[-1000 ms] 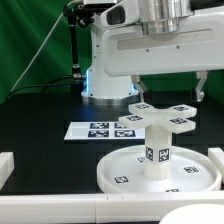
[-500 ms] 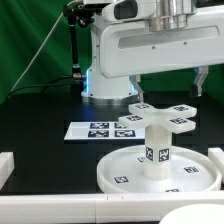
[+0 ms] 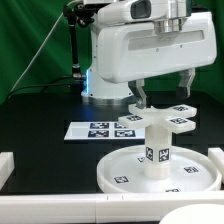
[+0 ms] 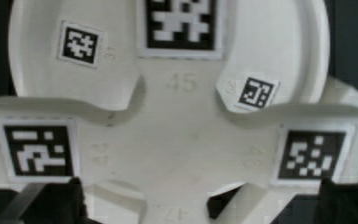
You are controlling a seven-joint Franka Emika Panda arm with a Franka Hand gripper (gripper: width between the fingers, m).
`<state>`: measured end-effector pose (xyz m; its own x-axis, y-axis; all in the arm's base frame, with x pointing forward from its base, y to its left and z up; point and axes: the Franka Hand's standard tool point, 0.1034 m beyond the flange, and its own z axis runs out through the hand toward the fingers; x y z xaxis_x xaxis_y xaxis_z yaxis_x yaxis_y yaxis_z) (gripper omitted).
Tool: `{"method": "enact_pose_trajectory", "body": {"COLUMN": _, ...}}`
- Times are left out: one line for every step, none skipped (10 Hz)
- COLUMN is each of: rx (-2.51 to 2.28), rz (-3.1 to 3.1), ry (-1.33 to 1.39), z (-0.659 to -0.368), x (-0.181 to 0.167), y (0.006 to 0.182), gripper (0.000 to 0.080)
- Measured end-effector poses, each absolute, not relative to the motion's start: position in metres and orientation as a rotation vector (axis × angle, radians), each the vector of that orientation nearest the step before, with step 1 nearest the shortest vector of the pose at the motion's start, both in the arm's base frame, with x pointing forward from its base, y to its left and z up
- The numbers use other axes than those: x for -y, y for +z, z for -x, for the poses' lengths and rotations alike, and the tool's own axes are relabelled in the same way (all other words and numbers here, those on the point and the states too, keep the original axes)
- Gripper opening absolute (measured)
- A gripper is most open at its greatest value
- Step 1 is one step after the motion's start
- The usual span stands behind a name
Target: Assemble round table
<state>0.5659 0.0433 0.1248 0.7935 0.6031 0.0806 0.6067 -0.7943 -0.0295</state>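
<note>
The large round rimmed disc [image 3: 125, 172] lies on the black table at the front. The short cylindrical leg [image 3: 156, 152] stands upright at its centre. The cross-shaped piece [image 3: 160, 120] sits flat on top of the leg, tags facing up. My gripper [image 3: 164, 90] hangs open just above the cross-shaped piece, with one finger on each side of its middle and nothing held. In the wrist view the cross-shaped piece [image 4: 185, 130] fills the frame, with the disc behind it. My gripper [image 4: 194, 215] shows only as dark fingertips [image 4: 51, 205] at the edge.
The marker board [image 3: 98, 130] lies flat on the table behind the disc, towards the exterior view's left. The robot base [image 3: 105, 85] stands at the back. White blocks [image 3: 5, 165] border the table at the front and both sides.
The hand has turned and shifted towards the exterior view's left above the cross-shaped piece, and the fingers stand closer over it. The furniture parts have not moved.
</note>
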Motion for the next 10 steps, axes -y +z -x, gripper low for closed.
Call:
{"method": "enact_pose_trajectory", "body": {"rx": 1.123, "rz": 2.885, "ry": -0.099, "z": -0.5661, "x": -0.0421, "y": 0.1240, "gripper": 0.0649}}
{"method": "enact_pose_trajectory", "body": {"rx": 1.196, "rz": 2.859, "ry": -0.099, "z": -0.5661, "x": -0.0406, "y": 0.1239, "gripper": 0.0649}}
{"method": "enact_pose_trajectory", "body": {"rx": 1.305, "rz": 2.820, "ry": -0.096, "z": -0.5661, "x": -0.0382, "y": 0.1238, "gripper": 0.0649}}
{"method": "enact_pose_trajectory", "body": {"rx": 1.373, "rz": 2.792, "ry": -0.095, "z": -0.5661, "x": -0.0367, "y": 0.1237, "gripper": 0.0649}}
{"method": "enact_pose_trajectory", "body": {"rx": 1.531, "rz": 2.726, "ry": -0.087, "z": -0.5658, "x": -0.0350, "y": 0.1229, "gripper": 0.0649}}
{"method": "enact_pose_trajectory", "body": {"rx": 1.685, "rz": 2.652, "ry": -0.070, "z": -0.5646, "x": -0.0352, "y": 0.1212, "gripper": 0.0649}}
{"method": "enact_pose_trajectory", "body": {"rx": 1.714, "rz": 2.637, "ry": -0.065, "z": -0.5643, "x": -0.0367, "y": 0.1209, "gripper": 0.0649}}
{"method": "enact_pose_trajectory", "body": {"rx": 1.764, "rz": 2.613, "ry": -0.055, "z": -0.5639, "x": -0.0383, "y": 0.1202, "gripper": 0.0649}}
{"method": "enact_pose_trajectory", "body": {"rx": 1.764, "rz": 2.610, "ry": -0.050, "z": -0.5629, "x": -0.0407, "y": 0.1179, "gripper": 0.0649}}
{"method": "enact_pose_trajectory", "body": {"rx": 1.763, "rz": 2.609, "ry": -0.044, "z": -0.5621, "x": -0.0403, "y": 0.1156, "gripper": 0.0649}}
